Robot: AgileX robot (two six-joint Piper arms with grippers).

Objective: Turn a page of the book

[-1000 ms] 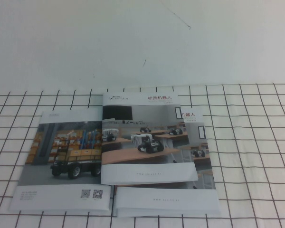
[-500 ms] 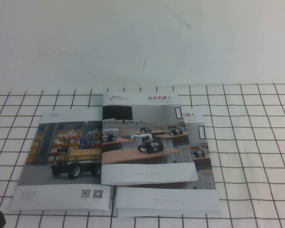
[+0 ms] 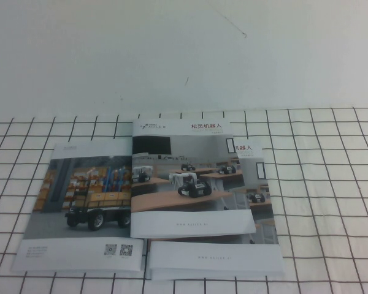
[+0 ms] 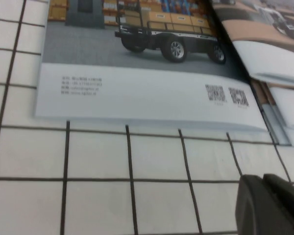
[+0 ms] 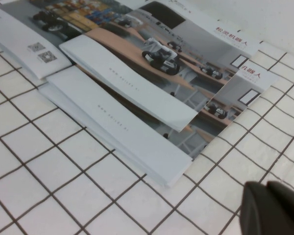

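Note:
Three closed books lie on the checked cloth. The left one shows a warehouse cart and QR codes (image 4: 137, 93). The one (image 3: 184, 184) with small robots on wooden desks lies partly on top of another like it. Neither gripper shows in the high view. My left gripper (image 4: 263, 177) is shut and empty, hovering over the cloth just in front of the left book's near edge. My right gripper (image 5: 267, 185) is shut and empty over the cloth, off the books' near right corner.
A white cloth with a black grid (image 3: 319, 184) covers the table under and around the books. Behind it is a plain white surface (image 3: 172, 55) with a thin dark scratch (image 3: 227, 24).
Half a second ago a dark tip showed at the lower left corner of the high view; it is gone now. The books have not moved.

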